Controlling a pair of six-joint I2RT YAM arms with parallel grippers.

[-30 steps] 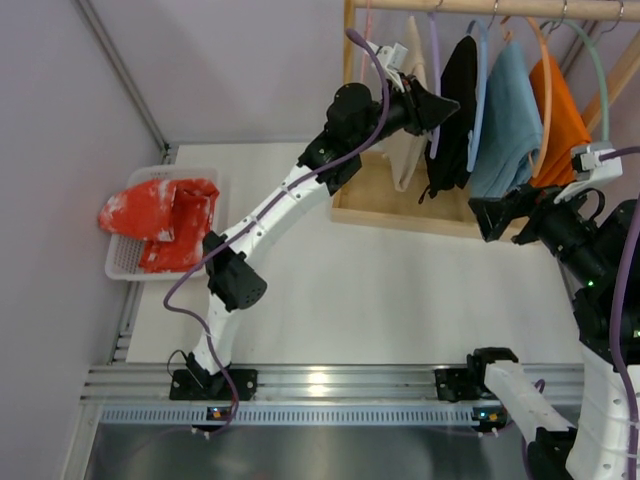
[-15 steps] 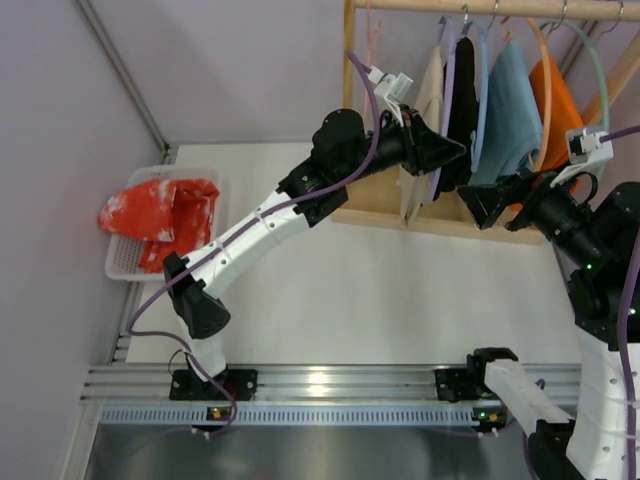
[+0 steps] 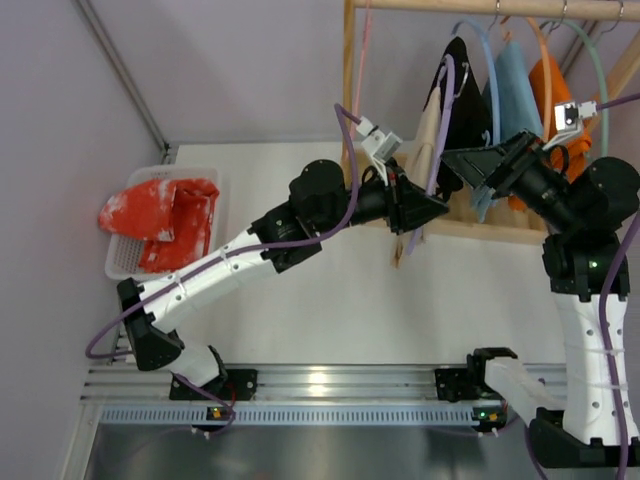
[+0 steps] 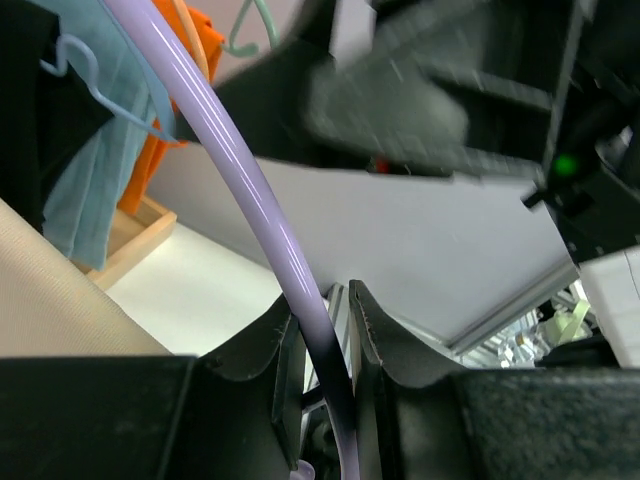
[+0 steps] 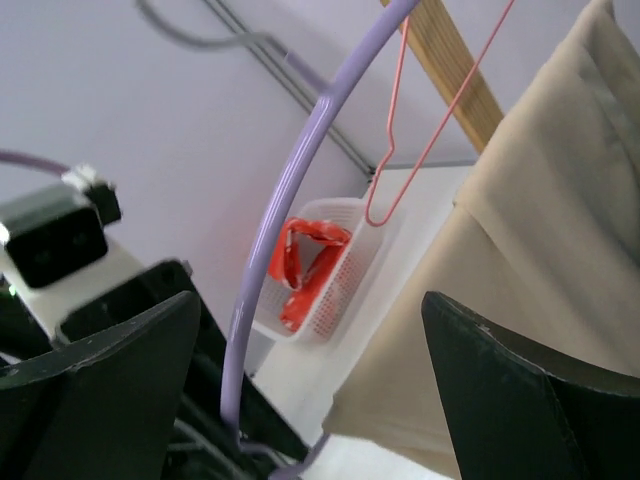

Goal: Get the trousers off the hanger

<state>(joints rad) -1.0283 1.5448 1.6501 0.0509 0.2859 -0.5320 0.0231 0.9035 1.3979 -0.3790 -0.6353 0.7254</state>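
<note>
table [image 3: 400, 300]: white, one wooden rack [image 3: 348, 100] far right
clothes [image 3: 515, 90]: four, trousers [image 3: 427, 125] leftmost
left claw [image 4: 325, 305]: clamped on the purple hanger [image 4: 250, 190]
right claw [image 5: 308, 300]: fingers wide apart, near the trousers

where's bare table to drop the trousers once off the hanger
Free: white tabletop between the left arm and right arm, before the wooden rack base; also between the white mesh basket and the rack. Crowded: among the hung garments.

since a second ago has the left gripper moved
Yes. The left gripper, shut on the hanger, has come away from the wooden rail, moving down the top view toward the robot's own side.
</note>
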